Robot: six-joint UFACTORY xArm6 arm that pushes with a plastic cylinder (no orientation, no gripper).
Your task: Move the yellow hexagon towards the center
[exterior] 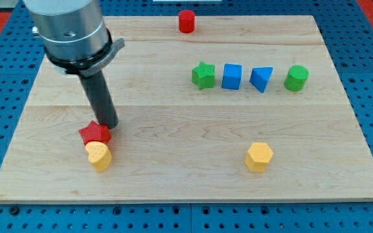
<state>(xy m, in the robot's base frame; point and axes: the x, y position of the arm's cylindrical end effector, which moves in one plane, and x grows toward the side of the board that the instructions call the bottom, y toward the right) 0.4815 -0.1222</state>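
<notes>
The wooden board (173, 181) carries eight blocks — a red cylinder (186, 21), green star (203, 75), blue cube (232, 76), blue triangle (261, 79), green cylinder (296, 77), red star (94, 133), yellow heart-like block (99, 156) — and the yellow hexagon (259, 157).

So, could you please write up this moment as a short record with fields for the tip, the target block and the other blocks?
tip: my tip sits just above and right of the red star, at its edge
target: yellow hexagon, bottom right of centre, far from the tip
beside star: yellow block, shape unclear, touching the star from below
row, upper right: green star, blue cube, blue wedge, green cylinder, spaced apart
top edge: red cylinder
surface: wooden board
</notes>
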